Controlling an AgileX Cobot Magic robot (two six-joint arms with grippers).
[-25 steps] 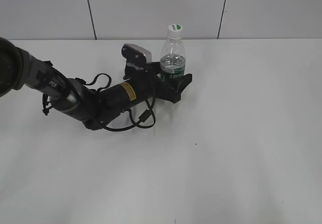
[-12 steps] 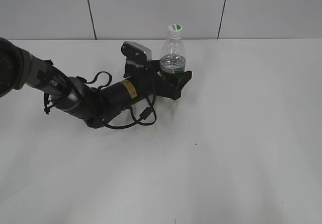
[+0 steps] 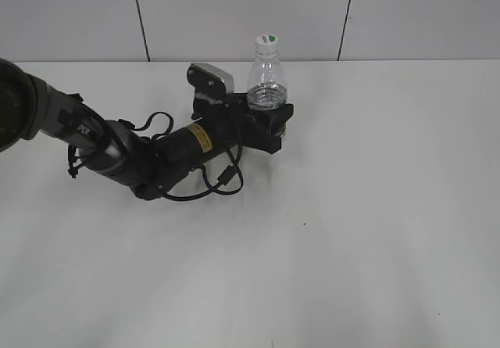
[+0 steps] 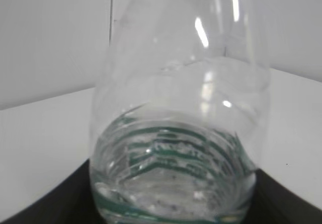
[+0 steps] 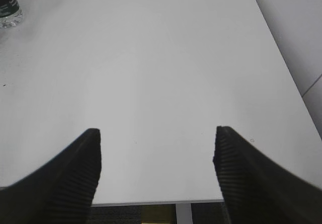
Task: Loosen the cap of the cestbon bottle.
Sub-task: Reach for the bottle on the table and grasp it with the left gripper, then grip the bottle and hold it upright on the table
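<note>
**Left gripper closing on bottle base; right gripper idle and open**

From my remote station, exterior view: the cestbon bottle stands upright near the far edge of the white table, close to the wall panels behind it. Its lower body sits inside the left gripper, whose black jaws press against both sides of it at label height, so I log the left gripper as closing on the bottle. The left arm lies low across the table from the left side, its cables looping beside it and the wrist camera housing just left of the bottle.

The cap is on the neck, white with a green mark on top. Nothing touches it.

Left wrist view: the cestbon bottle fills the frame, clear plastic with ribbed shoulders. The green label band shows through the water at the bottom. Dark jaw surfaces frame the base at both lower corners, touching it.

Right wrist view: the right gripper has its two ribbed black fingers spread wide apart with bare table between them, holding nothing. It sits at the near table edge. A sliver of the bottle base shows at the far top-left corner, well apart from this gripper.
</note>
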